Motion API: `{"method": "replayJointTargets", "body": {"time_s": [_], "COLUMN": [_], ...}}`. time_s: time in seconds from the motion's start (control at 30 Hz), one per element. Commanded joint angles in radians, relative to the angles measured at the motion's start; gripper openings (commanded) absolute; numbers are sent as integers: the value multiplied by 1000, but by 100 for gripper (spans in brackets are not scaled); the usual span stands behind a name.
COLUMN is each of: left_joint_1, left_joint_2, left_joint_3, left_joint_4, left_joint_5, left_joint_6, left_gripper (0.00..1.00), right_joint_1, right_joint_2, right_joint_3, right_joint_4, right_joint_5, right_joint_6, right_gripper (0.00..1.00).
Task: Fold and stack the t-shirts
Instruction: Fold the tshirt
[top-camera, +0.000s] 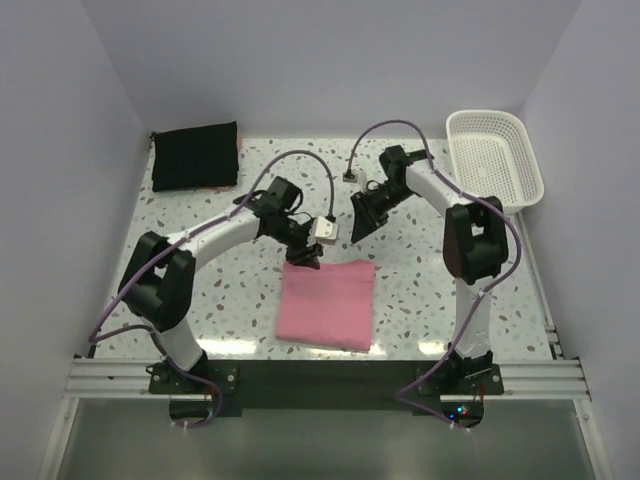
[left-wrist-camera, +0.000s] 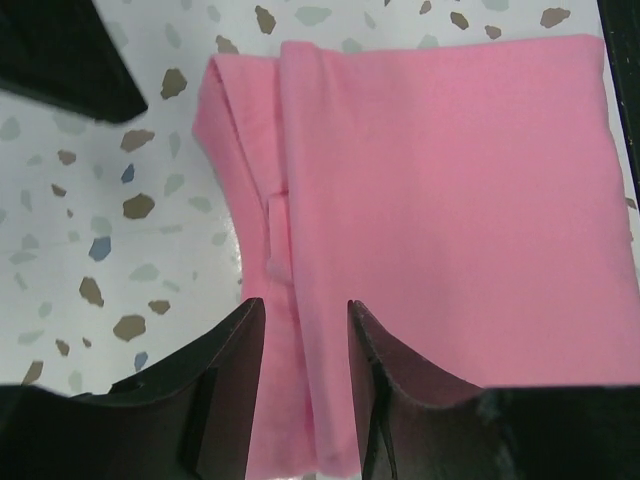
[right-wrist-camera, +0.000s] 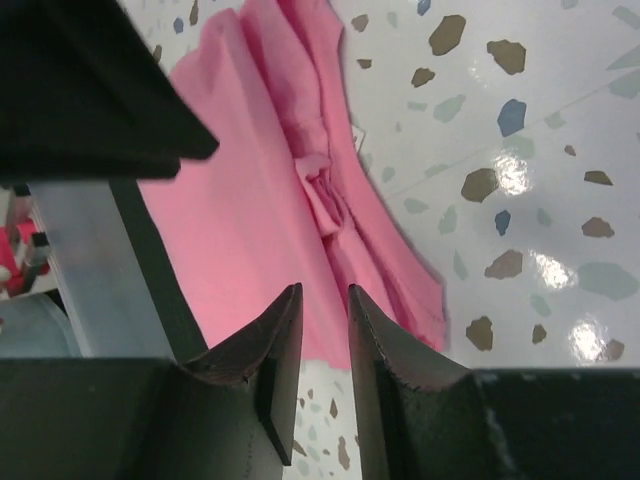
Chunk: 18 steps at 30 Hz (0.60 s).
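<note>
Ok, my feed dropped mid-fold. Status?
Left claw open, over pink t-shirt far edge. Right claw open, at its far-right corner. T-shirt folded flat; black garment folded far-left, unstacked. Nothing blocking.

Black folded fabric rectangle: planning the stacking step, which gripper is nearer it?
Left. Left gripper is at the folded pink fabric t-shirt's far-left corner, diagonally right of the black rectangle; right gripper is farther right.

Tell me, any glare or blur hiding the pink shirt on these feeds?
Top external: glare on the table beside the shirt, pink t-shirt sharp. Left wrist: shirt crisp, no glare. Right wrist: bright glare spots on the table beside the shirt, none on it; gripper fingers dark, slightly soft.
</note>
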Motion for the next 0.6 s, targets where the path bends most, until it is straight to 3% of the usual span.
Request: {"method": "replayJointTargets", "body": {"time_s": [0.0, 0.17, 0.57], "left_joint_1": [-53, -84, -97], "left_joint_2": [34, 68, 178], "left_joint_3": [-4, -24, -36], "left_joint_4": [134, 175, 177], "left_joint_5": [-39, -59, -51], "left_joint_6": [-69, -79, -74], "left_gripper": [44, 45, 45], "right_joint_1": [31, 73, 85], "right_joint_2": [56, 136, 187], "right_joint_3": [54, 63, 68], "right_joint_4": [94, 128, 150], "right_joint_5": [-51, -65, -28], "right_joint_6": [214, 309, 322], "right_gripper": [28, 25, 22]}}
